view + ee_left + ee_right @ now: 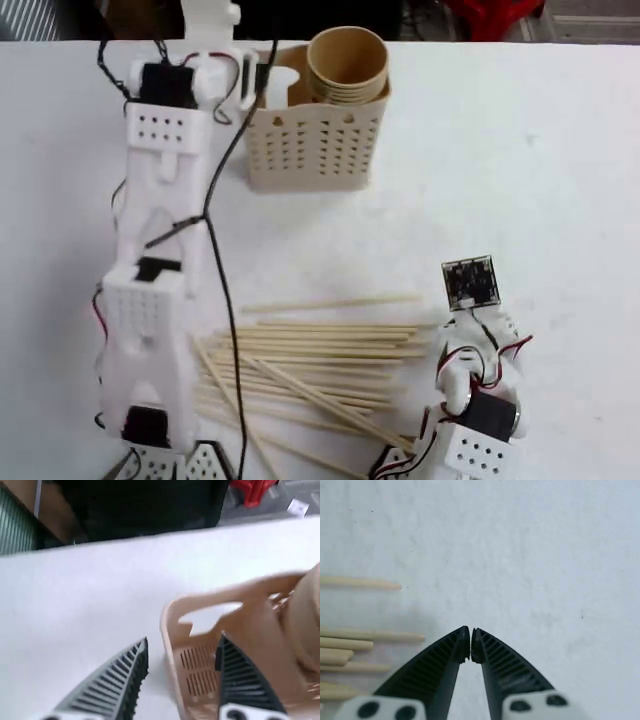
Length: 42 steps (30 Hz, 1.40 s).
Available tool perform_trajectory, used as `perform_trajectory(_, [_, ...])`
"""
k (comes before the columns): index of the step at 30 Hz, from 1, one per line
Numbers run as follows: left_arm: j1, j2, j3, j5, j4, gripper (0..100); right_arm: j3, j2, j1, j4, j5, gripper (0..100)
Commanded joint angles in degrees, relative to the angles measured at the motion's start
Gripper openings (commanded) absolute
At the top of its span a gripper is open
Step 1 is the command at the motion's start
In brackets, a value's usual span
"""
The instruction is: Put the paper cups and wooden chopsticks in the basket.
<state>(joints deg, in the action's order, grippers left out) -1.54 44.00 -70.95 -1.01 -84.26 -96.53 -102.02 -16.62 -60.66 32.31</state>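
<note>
The paper cups (347, 65) are seen nested in one stack, upright inside the beige perforated basket (315, 150), at the end farther from the left arm; that half of the task is judged done. The wooden chopsticks (320, 360) lie loose in a rough pile on the white table (520, 150), well apart from the basket, most of them parallel and a few crossed over the rest; none has been placed in the basket, so the step in hand is judged to be the left gripper's taking of the basket's end wall, to shift the basket nearer the chopsticks.

The left gripper (182, 642) is held at the near end of the basket with its jaws wide apart and nothing between them but the basket's end wall; one jaw is seen outside the rim over the table, the other over the inside. The right gripper (470, 644) is held low over bare table just beside the ends of the chopsticks, its jaws together and holding nothing.

For the next move, the left jaws would need to be closed on the basket's end wall and the basket pulled and turned, with the right gripper kept still; after that, the right jaws would need to be opened, shifted over the stick ends and lowered until one or a few sticks can be pinched; since the sticks are thin, round and flat on the table, rolling or slipping from the grip is a likely risk, and the crossed ones may be dragged along. The sticks would then have to be carried across and tipped end-down into the open part of the basket beside the stack; the basket may need to be steadied by the left gripper.
</note>
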Motion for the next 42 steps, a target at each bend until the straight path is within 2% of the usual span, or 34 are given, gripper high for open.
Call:
perform_trajectory(1, [0.3,4.0,-7.6,-0.6,-4.7,23,-0.4,-0.6,-0.4,-0.4,0.3,2.5])
perform_trajectory(6, [-0.8,8.7,-12.7,-0.1,-11.2,20,-0.4,-0.6,-0.4,-0.4,0.3,2.5])
perform_trajectory(10, [-1.5,9.2,-13.2,-0.1,-14.8,2,-0.4,-0.6,-0.4,-0.4,0.3,2.5])
perform_trajectory(19, [-1.5,0.3,-11.5,-0.6,-18.3,2,-0.4,-0.6,-0.4,-0.4,0.3,2.5])
perform_trajectory(24, [-2.0,-11.4,3.4,0.9,-17.8,2,-0.4,-0.6,-0.4,-0.4,0.3,2.5])
perform_trajectory(31, [-2.1,-24.5,16.5,1.2,-18.1,2,-0.4,-0.6,-0.4,-0.4,0.3,2.5])
perform_trajectory(42, [-1.0,-30.4,27.8,-3.9,-18.2,2,-0.4,-0.6,-0.4,-0.4,0.3,2.5])
